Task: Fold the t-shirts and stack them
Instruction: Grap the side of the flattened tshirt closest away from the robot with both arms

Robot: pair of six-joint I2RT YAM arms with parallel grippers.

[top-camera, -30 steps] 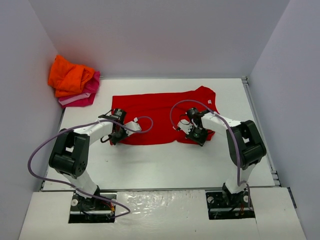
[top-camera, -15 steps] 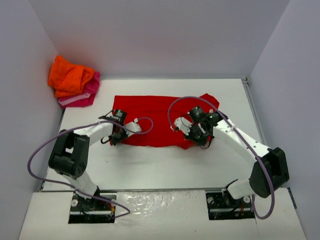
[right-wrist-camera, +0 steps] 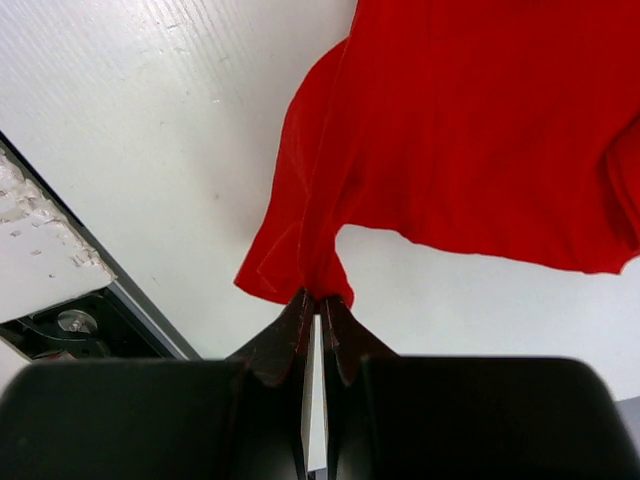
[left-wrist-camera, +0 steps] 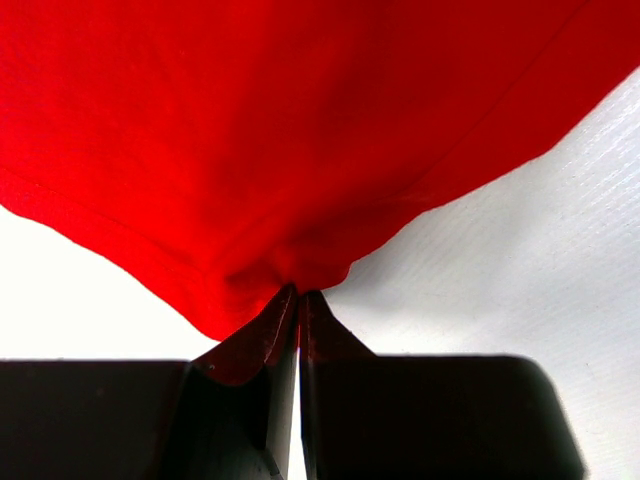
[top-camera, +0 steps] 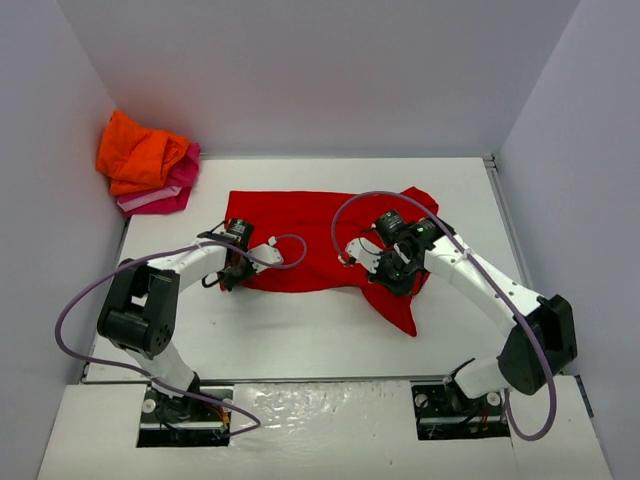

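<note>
My left pincer (left-wrist-camera: 298, 292) is clamped tight on the near-left hem of the soft red cloth t-shirt (top-camera: 300, 235), which lies on the white table (top-camera: 300, 335). My right pincer (right-wrist-camera: 316, 295) grips its right corner, held up. I'd move both evenly, cloth taut, so the fold lands square.

White table (top-camera: 300, 330), viewed from its near edge. A red t-shirt (top-camera: 300, 225) lay spread across the far half of the top, mostly flat, long side running left to right, with one pointed corner drawn out toward the near right. In the far left corner a pink t-shirt (top-camera: 165, 195) lay crumpled on the surface, an orange t-shirt (top-camera: 140, 150) bunched on top of it, both well apart from the red one.
</note>
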